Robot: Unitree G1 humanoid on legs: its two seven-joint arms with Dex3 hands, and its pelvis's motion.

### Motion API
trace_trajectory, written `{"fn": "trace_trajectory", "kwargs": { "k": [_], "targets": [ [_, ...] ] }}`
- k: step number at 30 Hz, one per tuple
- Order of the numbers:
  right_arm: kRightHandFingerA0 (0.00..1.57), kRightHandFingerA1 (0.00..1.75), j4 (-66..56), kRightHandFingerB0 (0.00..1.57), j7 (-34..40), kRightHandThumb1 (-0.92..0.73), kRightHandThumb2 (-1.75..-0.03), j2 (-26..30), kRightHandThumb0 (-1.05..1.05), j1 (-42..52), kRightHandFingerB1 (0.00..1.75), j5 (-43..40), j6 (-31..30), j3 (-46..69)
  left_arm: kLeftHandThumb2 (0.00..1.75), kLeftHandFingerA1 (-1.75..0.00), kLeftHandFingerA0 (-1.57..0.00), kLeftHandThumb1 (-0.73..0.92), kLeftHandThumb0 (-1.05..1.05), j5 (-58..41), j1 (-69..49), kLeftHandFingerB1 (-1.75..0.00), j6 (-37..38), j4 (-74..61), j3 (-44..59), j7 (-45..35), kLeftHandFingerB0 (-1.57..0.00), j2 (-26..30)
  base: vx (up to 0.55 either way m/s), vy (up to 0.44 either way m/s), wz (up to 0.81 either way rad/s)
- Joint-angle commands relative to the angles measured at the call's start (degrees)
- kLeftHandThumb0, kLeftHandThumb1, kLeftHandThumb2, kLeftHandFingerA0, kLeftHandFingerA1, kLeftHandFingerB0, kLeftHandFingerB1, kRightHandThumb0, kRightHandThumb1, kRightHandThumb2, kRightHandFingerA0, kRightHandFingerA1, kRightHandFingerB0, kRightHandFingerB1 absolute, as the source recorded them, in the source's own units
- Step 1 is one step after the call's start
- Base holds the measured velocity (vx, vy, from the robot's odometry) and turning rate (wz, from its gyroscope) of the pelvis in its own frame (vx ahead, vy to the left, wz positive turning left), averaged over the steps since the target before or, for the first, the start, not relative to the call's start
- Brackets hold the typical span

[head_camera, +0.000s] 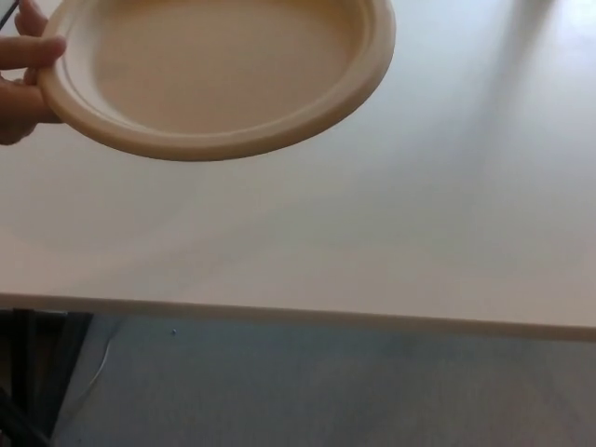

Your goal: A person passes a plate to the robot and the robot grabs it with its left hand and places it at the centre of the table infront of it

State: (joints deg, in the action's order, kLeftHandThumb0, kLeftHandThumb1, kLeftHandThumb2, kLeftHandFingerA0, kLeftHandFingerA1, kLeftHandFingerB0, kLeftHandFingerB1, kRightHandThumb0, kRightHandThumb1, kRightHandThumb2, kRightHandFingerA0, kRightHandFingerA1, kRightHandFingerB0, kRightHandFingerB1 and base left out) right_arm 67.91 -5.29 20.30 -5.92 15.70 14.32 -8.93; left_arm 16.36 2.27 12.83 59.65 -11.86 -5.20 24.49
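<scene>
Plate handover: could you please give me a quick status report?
Both robot hands out of view. Plate held at its left rim by a person's hand, above the table. Nothing in the way.

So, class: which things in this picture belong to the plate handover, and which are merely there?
Belonging to the job:
plate
person's hand holding its rim
table

Merely there:
floor
dark frame at lower left

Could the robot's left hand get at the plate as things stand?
Probably yes: the plate is held up at the upper left by a person's hand, its near rim unobstructed. The robot's left hand isn't in view, though.
</scene>
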Motion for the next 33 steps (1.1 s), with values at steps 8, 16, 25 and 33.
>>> {"fn": "trace_trajectory", "kwargs": {
  "k": [8, 16, 25, 33],
  "targets": [
    [0.30, 0.54, 1.8, 0.29, 0.0, -0.83, -0.65, 1.2, -0.74, -0.9, 0.43, 0.3, 2.4, -0.1, 0.81, -0.44, -0.28, 0.52, -0.67, 11.0, -9.7, -0.39, 19.4, -15.7, -2.2, 24.0, -0.18, 2.3, 0.00, 0.000, 0.00],
    [0.31, 0.53, 2.3, 0.30, -0.3, -0.82, -0.65, 1.0, -0.73, -1.6, 0.41, 0.9, 1.6, -0.7, 0.60, -0.35, -0.36, 0.64, -0.64, 21.4, -23.6, -0.29, 29.0, -48.4, 2.4, 34.4, -0.26, 1.7, 0.00, 0.000, 0.00],
    [0.32, 0.53, 2.4, 0.29, -0.8, -0.82, -0.65, 0.9, -0.72, -1.7, 0.41, 0.4, 1.1, -0.5, 0.82, -0.46, -0.30, 0.53, -0.68, 24.5, -28.5, -0.40, 29.8, -75.1, 10.3, 32.1, -0.18, -2.1, 0.00, 0.000, 0.00],
    [0.31, 0.54, 2.4, 0.29, -1.1, -0.82, -0.65, 1.1, -0.72, -2.6, 0.41, -0.1, 0.7, -0.1, 0.78, -0.45, -0.32, 0.49, -0.65, 20.6, -22.3, -0.42, 24.4, -80.1, 11.1, 25.8, -0.24, -3.1, 0.00, 0.000, 0.00]
  ]
}}
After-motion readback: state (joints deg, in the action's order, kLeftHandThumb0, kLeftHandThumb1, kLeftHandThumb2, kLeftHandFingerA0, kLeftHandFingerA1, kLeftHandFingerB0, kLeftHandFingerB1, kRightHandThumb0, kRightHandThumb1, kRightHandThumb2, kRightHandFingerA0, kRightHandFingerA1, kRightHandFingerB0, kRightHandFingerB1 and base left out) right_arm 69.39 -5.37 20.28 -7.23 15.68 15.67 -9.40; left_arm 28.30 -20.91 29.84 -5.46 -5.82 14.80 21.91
